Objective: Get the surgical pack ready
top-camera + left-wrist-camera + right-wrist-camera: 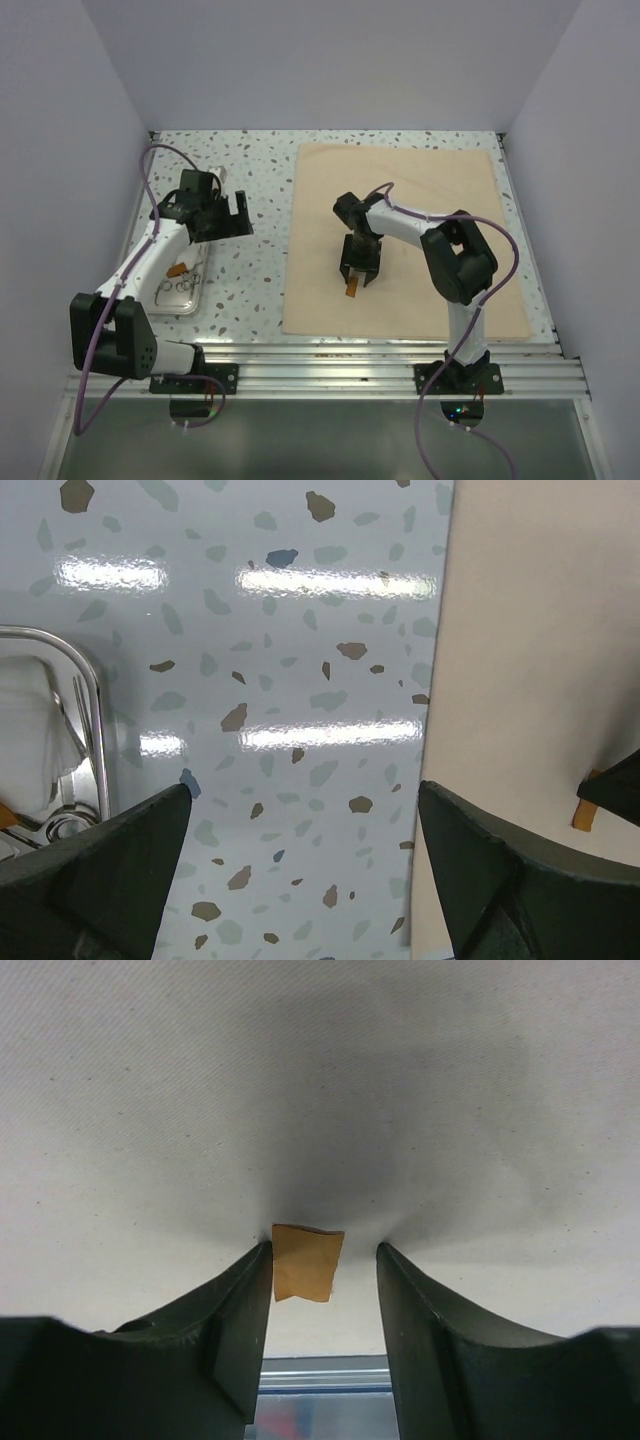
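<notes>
The tan cloth [400, 235] lies flat on the right half of the table. My right gripper [358, 278] points down onto its near middle, jaws open. A short brown strip [306, 1262] sits between the fingers on the cloth [320, 1080], against the left finger [240, 1310] and apart from the right one. The steel tray [193, 300] lies at the left with thin instruments [180, 291], a second brown strip [178, 270] and white gauze [35, 730]. My left gripper [226, 215] hovers open and empty over bare table between the tray and the cloth.
The speckled tabletop [290, 680] shows between the tray rim [92, 695] and the cloth's left edge [440, 680]. White walls close in the table on three sides. A metal rail [320, 365] runs along the near edge.
</notes>
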Motion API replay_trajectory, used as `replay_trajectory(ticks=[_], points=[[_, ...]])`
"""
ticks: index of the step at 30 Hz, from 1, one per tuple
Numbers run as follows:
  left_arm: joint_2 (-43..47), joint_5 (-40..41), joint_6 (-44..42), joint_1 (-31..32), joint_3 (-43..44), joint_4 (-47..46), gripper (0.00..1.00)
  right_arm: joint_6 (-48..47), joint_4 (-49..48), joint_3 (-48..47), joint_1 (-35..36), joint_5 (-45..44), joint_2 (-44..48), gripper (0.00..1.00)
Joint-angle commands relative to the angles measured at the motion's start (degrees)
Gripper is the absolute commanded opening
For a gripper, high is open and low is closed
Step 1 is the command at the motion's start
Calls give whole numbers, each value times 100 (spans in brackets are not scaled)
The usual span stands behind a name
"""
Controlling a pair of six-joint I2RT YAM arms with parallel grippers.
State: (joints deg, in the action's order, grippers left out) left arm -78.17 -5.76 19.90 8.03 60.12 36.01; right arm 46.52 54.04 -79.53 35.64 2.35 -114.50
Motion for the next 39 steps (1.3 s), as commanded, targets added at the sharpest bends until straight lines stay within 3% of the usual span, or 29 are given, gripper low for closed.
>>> replay_trajectory(ticks=[1, 3, 9, 15, 27, 33, 39], points=[[215, -250, -144, 41, -53, -287, 100, 349, 80, -133, 57, -253, -151, 48], [223, -311, -179, 41, -53, -287, 100, 357, 36, -125, 66, -253, -187, 43], [250, -461, -206, 49, -70, -287, 99, 410, 28, -160, 119, -279, -213, 42], [197, -830, -180, 58, -70, -340, 100, 349, 10, -169, 119, -323, -73, 34], [162, -1366, -4, 146, -123, -375, 100, 94, -43, -177, 119, -244, 147, 30], [416, -2883, 330, 172, -815, -1288, 100, -248, -368, -168, 101, 142, 568, 26], [601, -3651, 760, 392, -1265, -2273, 100, -706, -588, -335, 5, 687, 990, 27]])
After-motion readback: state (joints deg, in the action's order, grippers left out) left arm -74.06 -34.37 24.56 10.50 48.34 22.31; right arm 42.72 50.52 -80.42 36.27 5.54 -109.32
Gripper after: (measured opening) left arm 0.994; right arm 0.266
